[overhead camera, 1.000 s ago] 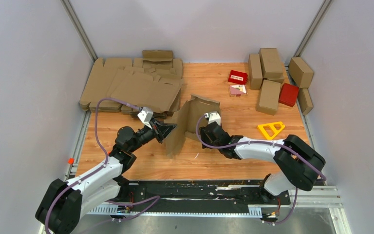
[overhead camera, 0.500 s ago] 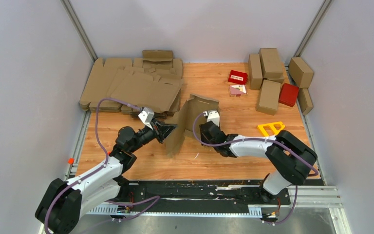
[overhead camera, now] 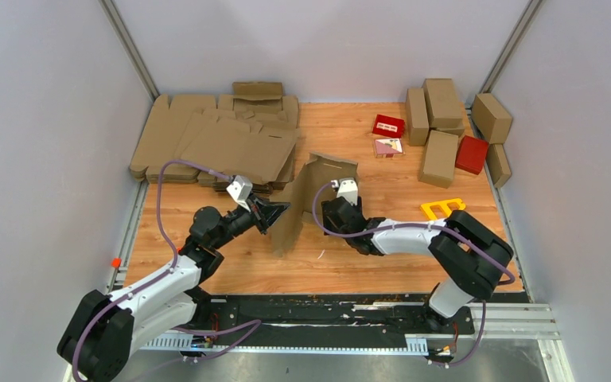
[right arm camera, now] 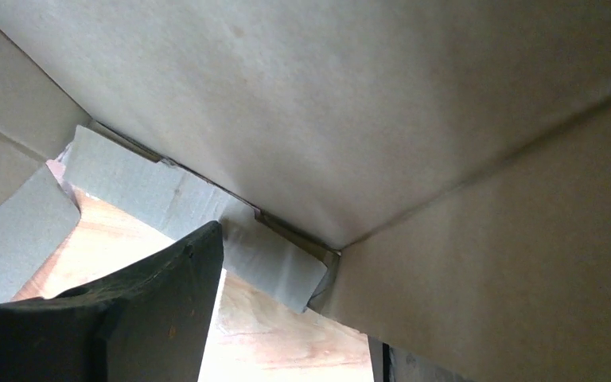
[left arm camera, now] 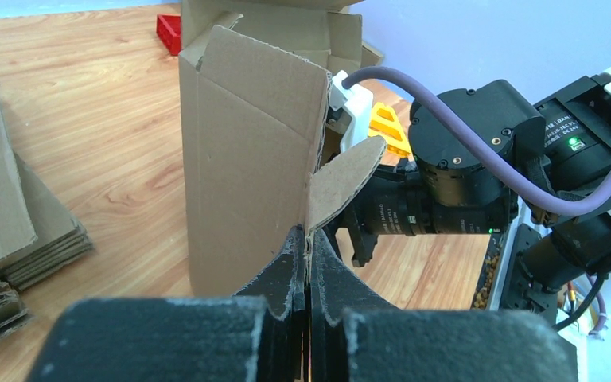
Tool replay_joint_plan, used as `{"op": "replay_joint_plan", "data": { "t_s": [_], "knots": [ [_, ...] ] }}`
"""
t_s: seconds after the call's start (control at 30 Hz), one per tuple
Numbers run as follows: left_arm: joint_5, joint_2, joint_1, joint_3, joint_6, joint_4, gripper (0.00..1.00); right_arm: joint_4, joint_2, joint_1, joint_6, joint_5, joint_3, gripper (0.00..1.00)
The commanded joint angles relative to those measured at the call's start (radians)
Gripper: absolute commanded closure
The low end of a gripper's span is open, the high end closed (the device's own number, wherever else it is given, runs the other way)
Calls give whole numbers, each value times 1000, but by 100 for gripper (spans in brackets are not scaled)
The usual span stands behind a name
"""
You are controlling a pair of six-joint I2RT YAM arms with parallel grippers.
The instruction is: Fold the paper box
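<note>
on wooden table: creased paper box, seemingly upright

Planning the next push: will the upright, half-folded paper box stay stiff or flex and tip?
Likely flexes: the paper box is thin sheet, its flap curling out of the left gripper. Probably light and tip-prone, standing on a narrow edge.

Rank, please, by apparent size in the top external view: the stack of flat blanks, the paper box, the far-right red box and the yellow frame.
1. stack of flat blanks
2. paper box
3. red box and yellow frame: alike; the frame is partly hidden, so unranked.
</note>
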Motion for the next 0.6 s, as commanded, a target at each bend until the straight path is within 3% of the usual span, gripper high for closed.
{"op": "replay_joint_plan", "data": {
  "t_s": [0.0, 0.37, 0.57],
  "knots": [
    [42, 16, -18, 23, -4, -57, 99, 2, 34, -3, 35, -12, 55, 38],
    [44, 22, -20, 25, -3, -56, 99, 12, 107, -4, 61, -27, 103, 40],
    [42, 20, -20, 25, -1, -58, 99, -96, 207, 5, 26, 25, 133, 41]
  ]
}}
